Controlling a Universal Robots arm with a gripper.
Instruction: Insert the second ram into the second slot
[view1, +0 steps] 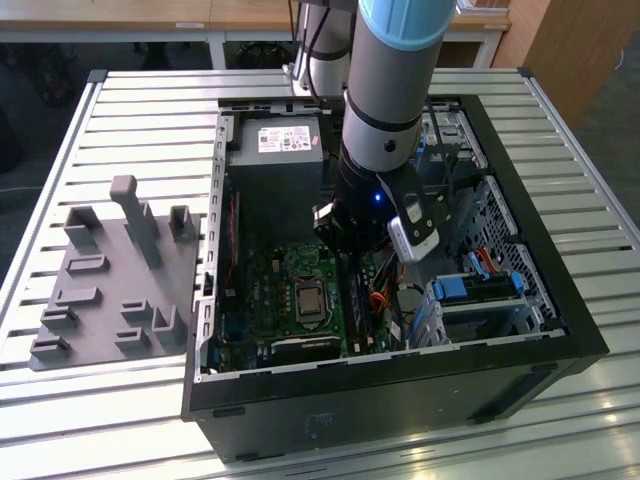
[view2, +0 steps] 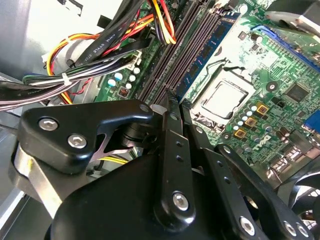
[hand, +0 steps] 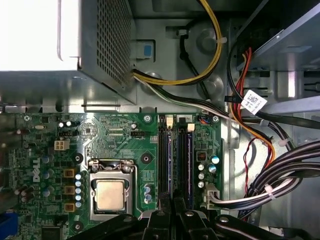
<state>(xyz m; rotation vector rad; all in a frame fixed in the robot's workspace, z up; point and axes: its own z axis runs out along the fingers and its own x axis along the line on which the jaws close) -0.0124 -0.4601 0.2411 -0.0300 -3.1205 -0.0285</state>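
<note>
End effector (view2: 178, 100) near white-labelled power supply (view1: 275, 168)

Desk (view1: 130, 120): slatted metal surface, spanning the frame in the exterior view; bare slats visible at left, top and lower right. Item one: grey fixture plate (view1: 100, 325), flat on the slats at left of frame, carrying upright blocks and posts. Item two: open black computer case (view1: 380, 400), at centre to right of frame, just beside the plate.
</note>
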